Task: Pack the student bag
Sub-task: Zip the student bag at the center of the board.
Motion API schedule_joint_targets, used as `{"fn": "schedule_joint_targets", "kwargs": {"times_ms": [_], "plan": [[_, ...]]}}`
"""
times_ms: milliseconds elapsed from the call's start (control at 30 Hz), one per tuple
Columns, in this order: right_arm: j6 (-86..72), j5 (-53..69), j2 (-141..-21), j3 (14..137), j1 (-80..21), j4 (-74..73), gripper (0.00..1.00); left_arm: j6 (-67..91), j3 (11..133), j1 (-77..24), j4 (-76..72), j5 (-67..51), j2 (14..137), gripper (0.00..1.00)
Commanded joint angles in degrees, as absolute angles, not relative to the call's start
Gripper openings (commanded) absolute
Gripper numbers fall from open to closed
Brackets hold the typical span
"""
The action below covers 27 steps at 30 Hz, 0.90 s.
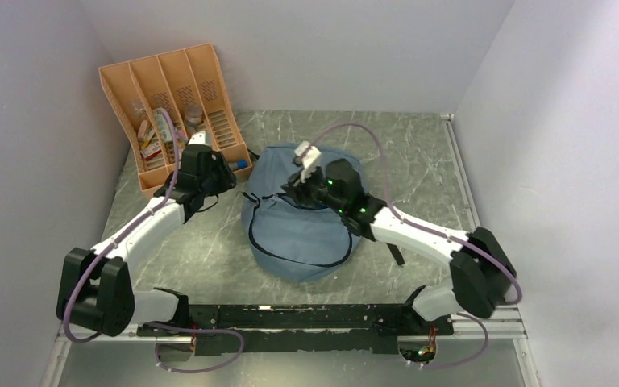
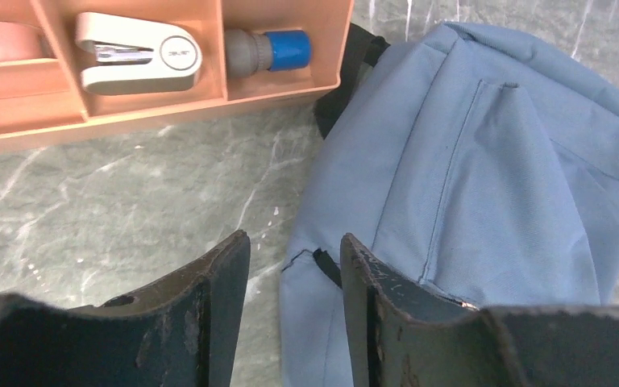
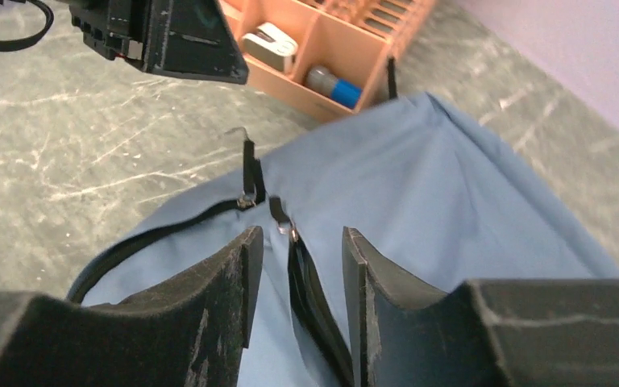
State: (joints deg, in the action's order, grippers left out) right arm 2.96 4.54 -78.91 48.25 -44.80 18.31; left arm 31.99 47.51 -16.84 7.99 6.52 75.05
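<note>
Soft grey-blue fabric backpack (image 1: 306,214) is lying mid-table between both arms, with the zip being addressed.
The right gripper (image 3: 300,235) is being poised over the dark zip pulls (image 3: 247,193), jaws apart and nothing clamped, judged ready for opening the bag. The left gripper (image 2: 294,242), also apart and empty, is being held at the bag's edge near the orange slotted plastic organiser (image 1: 173,89), probably for bracing.
</note>
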Motion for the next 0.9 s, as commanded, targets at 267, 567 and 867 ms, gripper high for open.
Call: {"fn": "schedule_joint_targets", "kwargs": {"times_ms": [267, 567, 867], "plan": [[31.3, 14.6, -102.9, 80.3, -50.6, -10.5, 0.46, 30.8, 46.9, -16.0, 19.1, 19.6, 62.9, 0.52], [33.0, 3.0, -115.8, 96.0, -53.4, -27.6, 0.43, 35.0, 49.6, -17.0, 27.4, 32.2, 59.6, 0.55], [34.7, -5.1, -120.1, 101.5, -54.6, -32.9, 0.43, 35.2, 49.0, -17.3, 27.2, 32.0, 58.5, 0.55]]}}
